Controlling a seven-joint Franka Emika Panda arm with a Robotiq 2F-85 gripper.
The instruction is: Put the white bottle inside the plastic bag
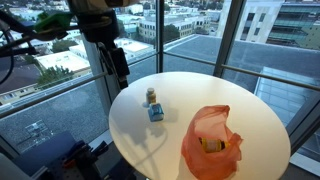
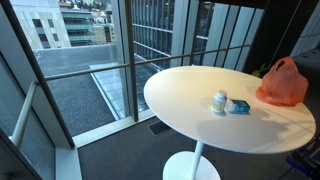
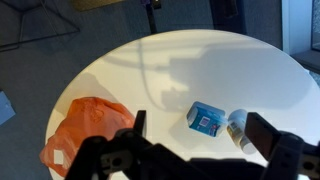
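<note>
A small white bottle (image 1: 152,97) stands on the round white table (image 1: 190,90), touching a blue box (image 1: 156,112). It also shows in an exterior view (image 2: 219,101) and in the wrist view (image 3: 239,130), right of the blue box (image 3: 205,118). An orange plastic bag (image 1: 211,146) lies near the table edge, with something yellow inside; it shows in an exterior view (image 2: 282,83) and in the wrist view (image 3: 82,127). My gripper (image 3: 200,140) is open and empty, high above the table, over the box and bottle. In an exterior view the gripper (image 1: 118,62) hangs off the table's far left edge.
Floor-to-ceiling windows with dark frames (image 2: 125,50) stand close to the table. The table stands on a single white pedestal (image 2: 192,165). The carpeted floor (image 3: 60,30) lies below.
</note>
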